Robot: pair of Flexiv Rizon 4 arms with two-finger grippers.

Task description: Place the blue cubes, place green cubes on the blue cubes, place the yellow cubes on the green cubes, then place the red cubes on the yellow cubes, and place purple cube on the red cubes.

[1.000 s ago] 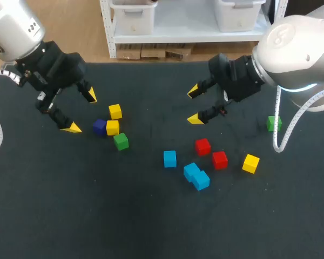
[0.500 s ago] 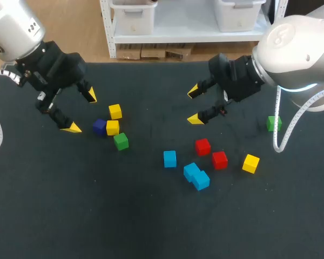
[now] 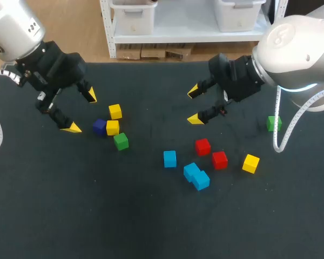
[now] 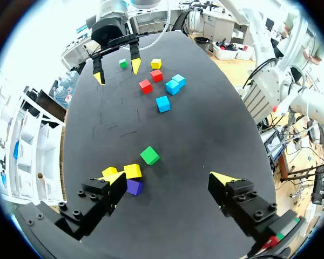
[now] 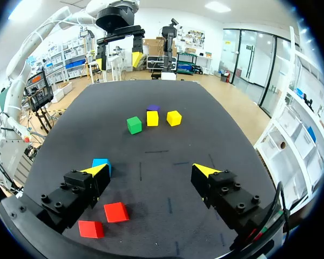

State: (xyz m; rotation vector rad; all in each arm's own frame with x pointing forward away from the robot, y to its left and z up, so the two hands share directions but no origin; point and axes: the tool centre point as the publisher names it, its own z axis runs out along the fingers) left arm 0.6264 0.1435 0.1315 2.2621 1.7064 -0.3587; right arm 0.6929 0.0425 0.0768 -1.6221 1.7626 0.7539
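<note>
Robotics lab, manipulation test bench. Head view: a flat table with black matte cover fills most of the frame. A silver-grey jointed robot arm with black wrist enters upper left. A white rounded robot arm enters upper right, with a pale ribbed cable hanging off it. Each ends in yellow-tipped fingers, left gripper and right gripper, both spread wide. Small plain coloured cubes lie loose mid-frame: test props.
</note>
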